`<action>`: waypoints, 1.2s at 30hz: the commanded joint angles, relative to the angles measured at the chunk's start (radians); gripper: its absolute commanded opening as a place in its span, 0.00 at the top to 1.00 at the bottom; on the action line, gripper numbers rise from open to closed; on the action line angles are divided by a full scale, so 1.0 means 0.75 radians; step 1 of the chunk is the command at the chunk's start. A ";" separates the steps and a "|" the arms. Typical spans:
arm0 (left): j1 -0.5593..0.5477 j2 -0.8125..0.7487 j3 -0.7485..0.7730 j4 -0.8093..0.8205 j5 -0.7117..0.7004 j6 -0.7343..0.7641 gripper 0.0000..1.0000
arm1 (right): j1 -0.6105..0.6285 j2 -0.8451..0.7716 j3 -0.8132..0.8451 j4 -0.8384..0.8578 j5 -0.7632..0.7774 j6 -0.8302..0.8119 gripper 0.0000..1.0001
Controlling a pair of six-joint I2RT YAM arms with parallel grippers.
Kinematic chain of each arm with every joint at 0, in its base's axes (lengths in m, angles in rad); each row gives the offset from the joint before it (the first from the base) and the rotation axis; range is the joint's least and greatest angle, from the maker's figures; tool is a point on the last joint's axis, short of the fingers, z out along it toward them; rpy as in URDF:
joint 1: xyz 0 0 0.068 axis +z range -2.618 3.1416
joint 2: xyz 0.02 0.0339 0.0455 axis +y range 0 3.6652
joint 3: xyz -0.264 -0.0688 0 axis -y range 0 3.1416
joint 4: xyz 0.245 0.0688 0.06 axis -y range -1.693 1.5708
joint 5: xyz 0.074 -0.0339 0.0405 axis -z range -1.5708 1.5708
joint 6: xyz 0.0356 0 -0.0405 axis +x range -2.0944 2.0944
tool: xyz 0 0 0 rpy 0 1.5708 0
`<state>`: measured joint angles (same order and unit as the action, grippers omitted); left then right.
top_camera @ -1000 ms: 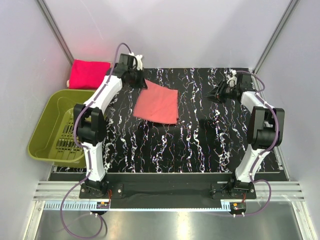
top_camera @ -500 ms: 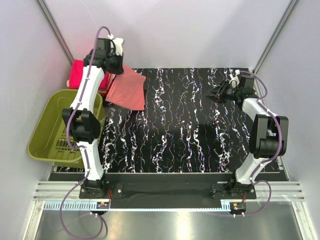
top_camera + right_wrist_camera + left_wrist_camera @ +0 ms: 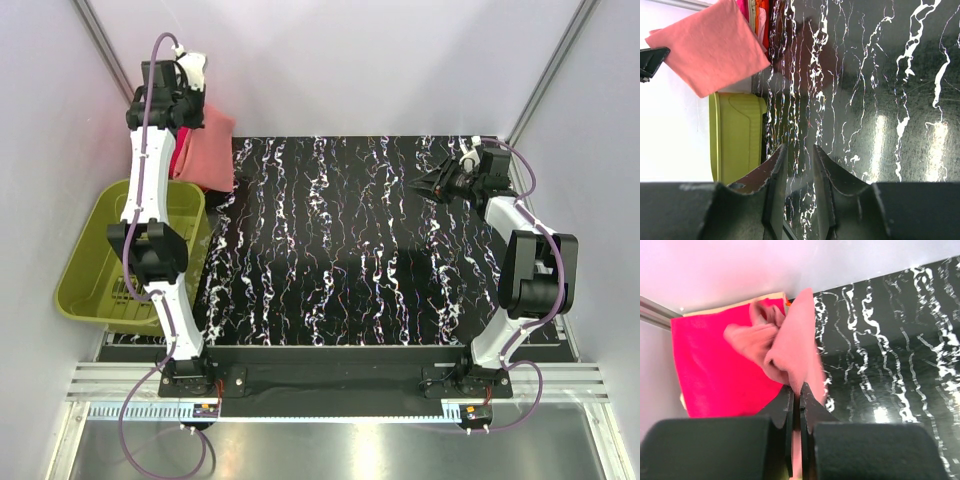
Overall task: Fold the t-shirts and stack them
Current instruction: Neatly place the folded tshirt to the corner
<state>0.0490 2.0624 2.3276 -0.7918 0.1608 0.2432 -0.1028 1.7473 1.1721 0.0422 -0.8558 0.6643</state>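
My left gripper (image 3: pixel 195 105) is shut on the folded salmon-coral t-shirt (image 3: pixel 208 148) and holds it in the air at the far left corner, hanging over the folded magenta-pink t-shirt (image 3: pixel 715 370). In the left wrist view the salmon cloth (image 3: pixel 790 347) is pinched between my shut jaws (image 3: pixel 796 390). The magenta shirt is mostly hidden in the top view. My right gripper (image 3: pixel 420 186) is open and empty above the black marbled table (image 3: pixel 360 260) at the far right. The salmon shirt also shows in the right wrist view (image 3: pixel 710 47).
An olive-green plastic basket (image 3: pixel 105 265) stands left of the table, below the magenta shirt. Grey walls close in the back and sides. The basket also shows in the right wrist view (image 3: pixel 735 135).
My left gripper has carried the salmon shirt from the table's middle up and to the far left, over the magenta shirt. The right arm has hardly moved.
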 commanded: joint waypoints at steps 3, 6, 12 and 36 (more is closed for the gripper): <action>0.037 -0.034 0.067 0.141 0.060 0.126 1.00 | 0.008 -0.029 -0.008 0.103 -0.023 0.002 0.67; 0.061 -0.062 0.065 0.227 0.053 0.146 1.00 | 0.008 -0.027 -0.012 0.103 -0.021 -0.008 0.67; 0.141 -0.034 0.063 0.315 0.119 0.211 1.00 | 0.010 -0.033 -0.006 0.112 -0.017 -0.006 0.67; 0.254 0.142 -0.234 1.149 -0.095 0.316 1.00 | 0.008 0.004 -0.025 0.163 0.031 -0.031 0.66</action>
<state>0.2512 2.1838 2.1574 -0.1707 0.1699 0.4355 -0.1028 1.7596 1.1576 0.1276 -0.8471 0.6617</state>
